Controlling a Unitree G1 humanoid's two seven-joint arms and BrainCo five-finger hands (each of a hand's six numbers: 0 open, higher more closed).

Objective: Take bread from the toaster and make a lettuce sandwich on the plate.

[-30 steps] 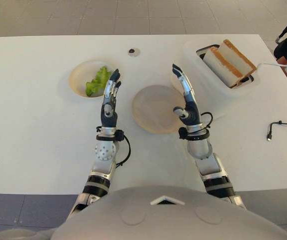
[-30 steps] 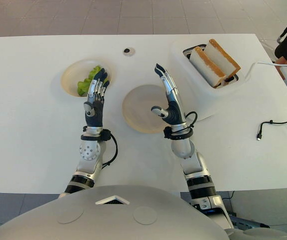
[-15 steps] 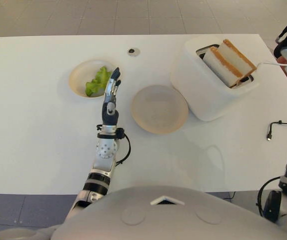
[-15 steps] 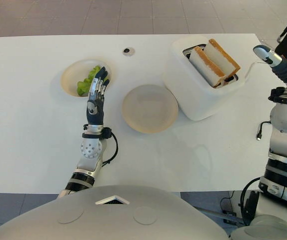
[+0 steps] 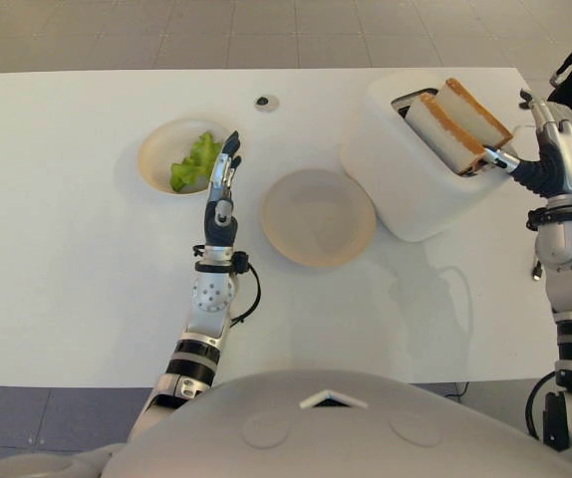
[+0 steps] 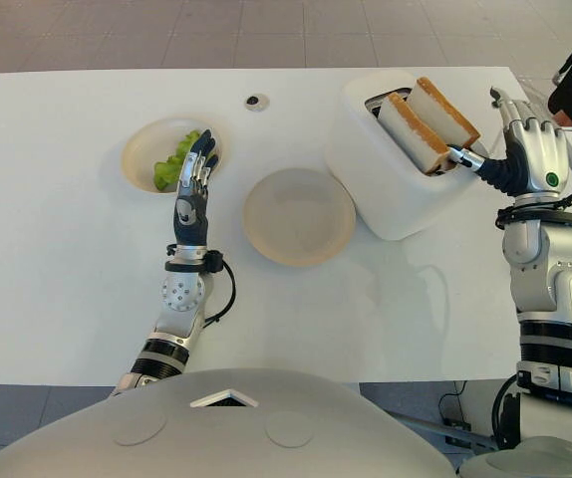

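Evidently the right hand [image 6: 527, 147] had been carried in a wide arc: a second earlier it was raised over the plate [image 5: 318, 216], half a second earlier it was out at the far right edge of the table [image 5: 67, 259], and now it was held just beside the right end of the toaster [image 5: 406, 194]. Its fingers were stretched out and nothing was grasped; one digit was pointed at the near end of the bread slices [image 5: 460, 121], though whether it touched them could not be told. Both slices were still stood in the toaster's slots, leaning toward the back. The left hand [image 5: 221, 194] had been kept where it was, upright with fingers straight and unladen, just beside the bowl [image 5: 151, 149] in which the lettuce [image 5: 194, 162] lay. The plate was left bare between bowl and toaster. The shift was judged to mark the start of the first step: the approach to the bread had been made, but no slice had yet been gripped or lifted.
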